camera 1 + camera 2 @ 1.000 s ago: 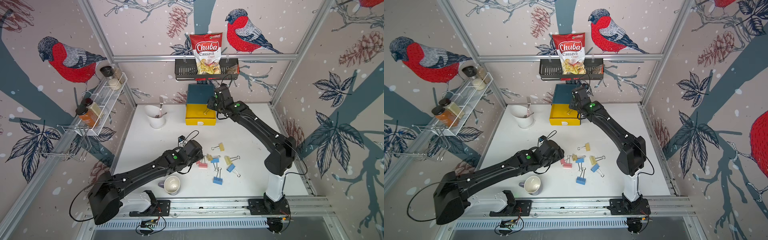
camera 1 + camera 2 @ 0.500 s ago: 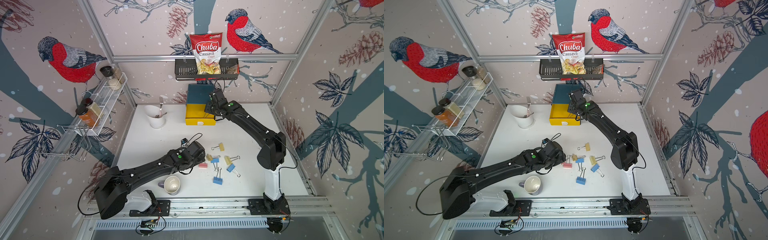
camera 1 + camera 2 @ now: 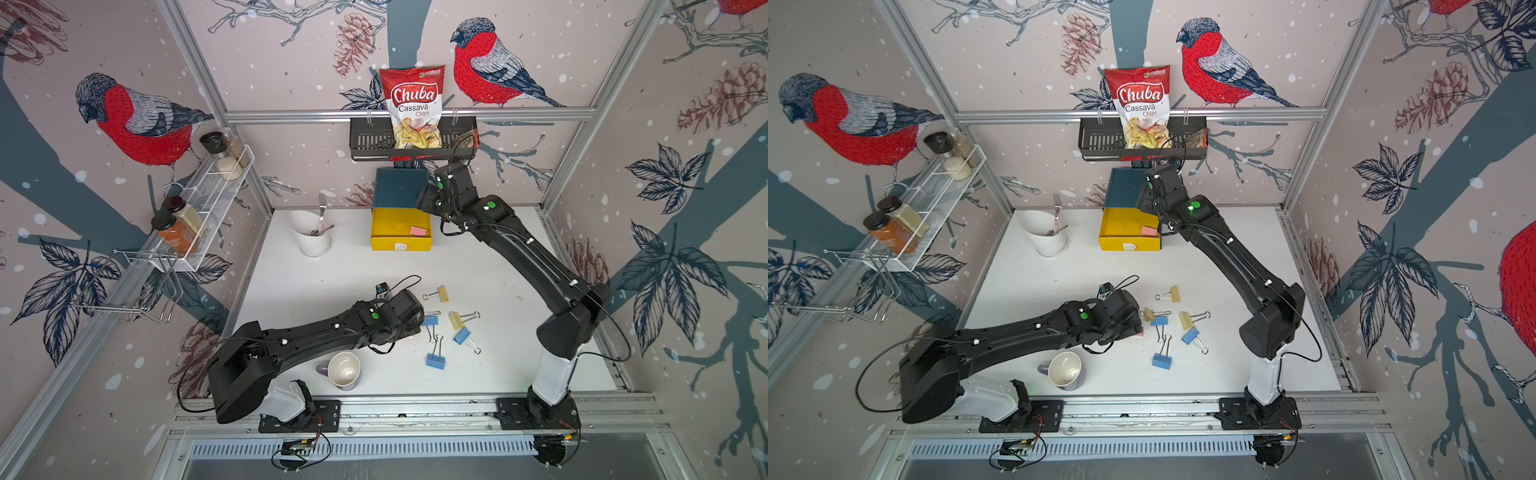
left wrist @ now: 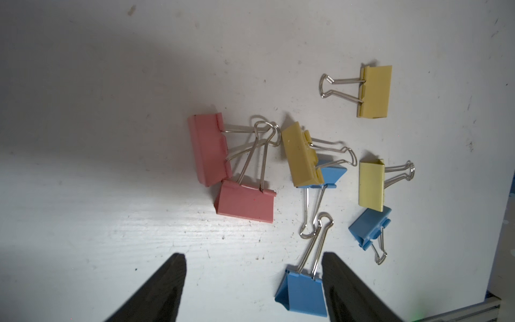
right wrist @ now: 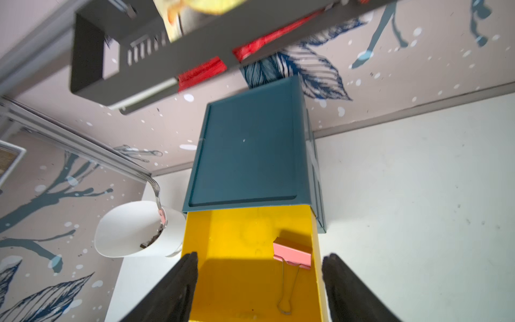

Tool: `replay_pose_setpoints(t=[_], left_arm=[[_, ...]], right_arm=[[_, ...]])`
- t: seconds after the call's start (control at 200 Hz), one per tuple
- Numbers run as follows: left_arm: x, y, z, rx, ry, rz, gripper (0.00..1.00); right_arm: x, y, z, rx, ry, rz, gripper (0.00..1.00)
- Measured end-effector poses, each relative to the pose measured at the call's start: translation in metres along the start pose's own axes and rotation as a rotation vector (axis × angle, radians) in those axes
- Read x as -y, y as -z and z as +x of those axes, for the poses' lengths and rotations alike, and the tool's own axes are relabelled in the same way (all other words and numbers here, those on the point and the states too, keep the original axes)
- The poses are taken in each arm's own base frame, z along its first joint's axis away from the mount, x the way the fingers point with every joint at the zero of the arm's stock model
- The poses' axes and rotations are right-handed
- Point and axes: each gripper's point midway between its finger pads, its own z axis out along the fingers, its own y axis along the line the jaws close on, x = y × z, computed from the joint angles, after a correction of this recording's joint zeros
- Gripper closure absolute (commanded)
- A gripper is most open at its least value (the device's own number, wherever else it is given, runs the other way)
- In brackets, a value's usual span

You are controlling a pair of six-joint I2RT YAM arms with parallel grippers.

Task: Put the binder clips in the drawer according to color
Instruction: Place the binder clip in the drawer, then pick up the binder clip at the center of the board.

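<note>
Left wrist view puts our left gripper (image 4: 252, 255) spread open and empty over the table (image 4: 111, 195). The nearer pink clip (image 4: 245, 205) lies just ahead of its jaws, body lengthwise across the gap, handles crossed with a second pink clip (image 4: 210, 149). We judge a wrist turn is needed. A blue clip (image 4: 303, 292) sits just beside one finger (image 4: 348, 290); bare table lies left. Far off, our right gripper (image 5: 261, 254) hangs open over the yellow drawer (image 5: 237, 231), with the stowed pink clip (image 5: 292, 253) at its right wall.

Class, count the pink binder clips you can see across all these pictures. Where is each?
3. One pink clip lies in the open yellow drawer. A second pink clip and a third pink clip lie touching on the table. Others may be hidden.
</note>
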Motion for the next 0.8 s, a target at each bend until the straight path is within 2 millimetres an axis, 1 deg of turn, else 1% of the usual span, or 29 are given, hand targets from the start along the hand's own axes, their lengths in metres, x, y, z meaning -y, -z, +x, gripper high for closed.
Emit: replay_pose_setpoints(t=[0.085, 0.145, 0.19, 0.325, 0.395, 0.46, 0.565, 0.64, 0.735, 0.8], left_arm=[[-0.002, -0.006, 0.007, -0.009, -0.029, -0.022, 0.19], [-0.004, -0.01, 0.01, -0.016, -0.059, -0.038, 0.2], [-0.006, -0.015, 0.012, -0.021, -0.076, -0.052, 0.2], [-0.011, -0.027, 0.018, -0.04, -0.14, -0.088, 0.21], [-0.013, -0.032, 0.02, -0.046, -0.169, -0.101, 0.22], [-0.013, -0.037, 0.02, -0.05, -0.192, -0.111, 0.23], [-0.009, -0.044, 0.02, -0.048, -0.22, -0.11, 0.24], [-0.008, -0.048, 0.02, -0.045, -0.235, -0.108, 0.24], [-0.007, -0.052, 0.019, -0.044, -0.246, -0.112, 0.24], [-0.006, -0.054, 0.018, -0.04, -0.261, -0.117, 0.24]], right_arm=[[0.017, 0.026, 0.007, 0.01, 0.012, 0.004, 0.14], [0.03, 0.043, 0.022, 0.001, 0.018, 0.0, 0.09], [0.039, 0.056, 0.035, -0.002, 0.019, -0.015, 0.08], [0.07, 0.092, 0.073, -0.015, 0.023, -0.05, 0.1], [0.083, 0.108, 0.087, -0.006, 0.013, -0.067, 0.1], [0.093, 0.115, 0.103, -0.02, -0.003, -0.081, 0.11], [0.108, 0.12, 0.136, -0.078, -0.012, -0.087, 0.12], [0.118, 0.125, 0.155, -0.106, -0.018, -0.088, 0.12], [0.126, 0.13, 0.172, -0.131, -0.043, -0.096, 0.12], [0.13, 0.133, 0.18, -0.144, -0.046, -0.095, 0.12]])
